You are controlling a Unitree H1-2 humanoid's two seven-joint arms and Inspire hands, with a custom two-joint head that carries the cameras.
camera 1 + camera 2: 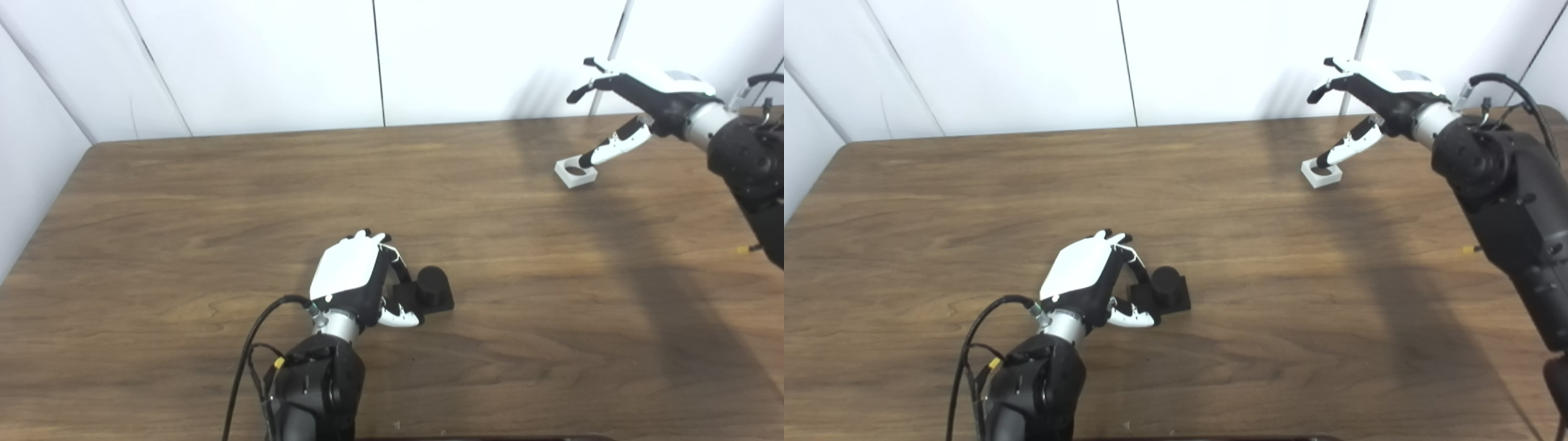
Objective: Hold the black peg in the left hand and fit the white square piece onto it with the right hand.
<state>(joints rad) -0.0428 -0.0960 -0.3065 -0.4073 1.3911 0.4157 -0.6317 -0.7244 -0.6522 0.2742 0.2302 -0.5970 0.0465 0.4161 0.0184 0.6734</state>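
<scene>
We see the left hand (352, 278) low over the wooden table (184, 245), palm down, its fingers and thumb curled against the left side of the black peg (430, 289), which stands on the table; whether it truly grips we cannot tell. The right hand (640, 98) hovers spread at the far right, thumb tip at the white square piece (575, 171), which lies flat

No readable text, labels, brand names, numbers or signs appear anywhere in either camera view. The surfaces in view carry no legible markings.
</scene>
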